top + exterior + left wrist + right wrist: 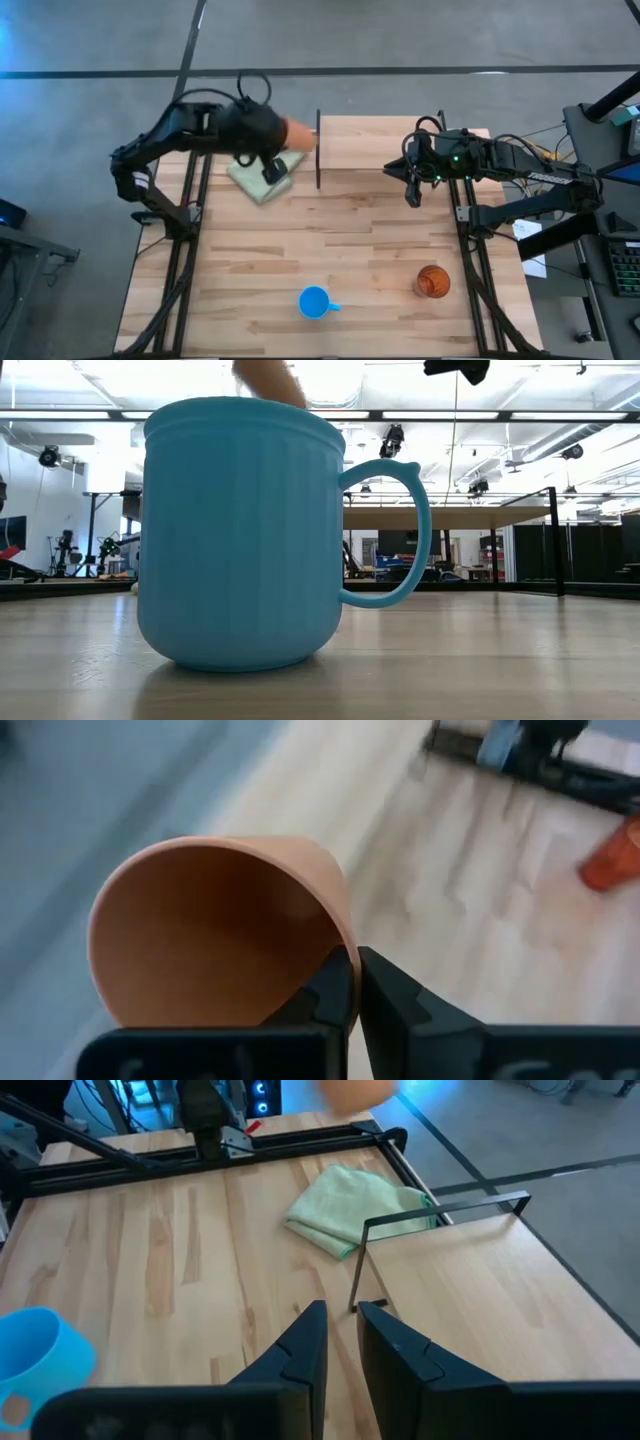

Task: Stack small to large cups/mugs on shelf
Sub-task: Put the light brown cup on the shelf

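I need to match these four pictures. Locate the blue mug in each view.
High view: blue mug at the near table edge, centre.
Low view: fills the left half, handle to the right.
Left wrist view: not in it.
Right wrist view: bottom-left corner.
Shared landmark: the shelf's black side frame, beside the green cloth.

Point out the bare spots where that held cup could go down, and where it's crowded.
The shelf top is bare between its black side frame and the right tool. The tabletop is open between the green cloth and the blue mug. It is crowded by the cloth, where the left tool holds the light-orange cup, and around the orange-red cup.
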{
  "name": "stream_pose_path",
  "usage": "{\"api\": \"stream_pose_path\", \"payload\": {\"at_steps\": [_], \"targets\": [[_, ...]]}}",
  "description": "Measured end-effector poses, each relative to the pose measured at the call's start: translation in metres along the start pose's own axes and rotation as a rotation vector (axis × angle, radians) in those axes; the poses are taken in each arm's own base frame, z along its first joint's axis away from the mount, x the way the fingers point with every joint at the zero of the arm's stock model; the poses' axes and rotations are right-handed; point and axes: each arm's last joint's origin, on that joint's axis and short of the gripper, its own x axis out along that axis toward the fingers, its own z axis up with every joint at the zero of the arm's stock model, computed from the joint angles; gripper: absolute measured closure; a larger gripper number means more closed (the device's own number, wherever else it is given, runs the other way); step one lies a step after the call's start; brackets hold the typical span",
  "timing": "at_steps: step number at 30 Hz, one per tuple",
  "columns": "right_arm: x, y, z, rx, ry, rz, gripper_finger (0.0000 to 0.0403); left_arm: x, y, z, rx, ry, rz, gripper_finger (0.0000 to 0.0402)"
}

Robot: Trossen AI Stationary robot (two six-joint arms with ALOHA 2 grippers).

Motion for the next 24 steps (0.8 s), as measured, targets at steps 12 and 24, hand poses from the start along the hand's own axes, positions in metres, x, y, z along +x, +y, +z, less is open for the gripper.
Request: {"api": "stream_pose_path", "payload": {"at_steps": [12,24], "targets": [[-0.002,-0.009,0.001,0.180,-0.053,-0.312,0.0349,0.085,0.004,0.028,0.317,0.016,0.073,0.0401],[-0.002,-0.010,0.001,0.187,-0.054,-0.315,0.0349,0.150,0.031,0.023,0.362,0.171,-0.117,0.0402]]}}
